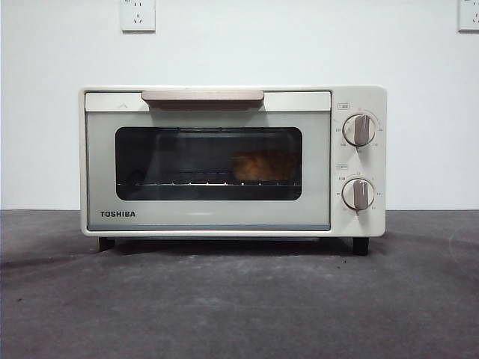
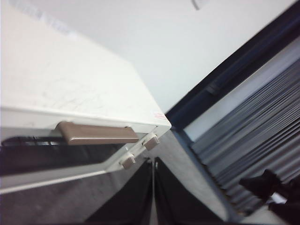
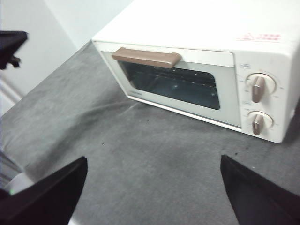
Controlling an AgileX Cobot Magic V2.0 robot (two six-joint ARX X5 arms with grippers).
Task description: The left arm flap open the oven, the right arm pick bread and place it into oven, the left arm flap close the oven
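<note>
Oven [image 1: 224,161] door shut, bread [image 1: 262,166] inside.

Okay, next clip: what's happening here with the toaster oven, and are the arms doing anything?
Nothing is being handled right now. The oven stands on the table with its door shut, and the bread lies inside on the rack, toward the knob side, seen through the window. The left claw is shut and is well away from the door handle, touching nothing. The right claw is open and empty, back from the oven's front.
</note>
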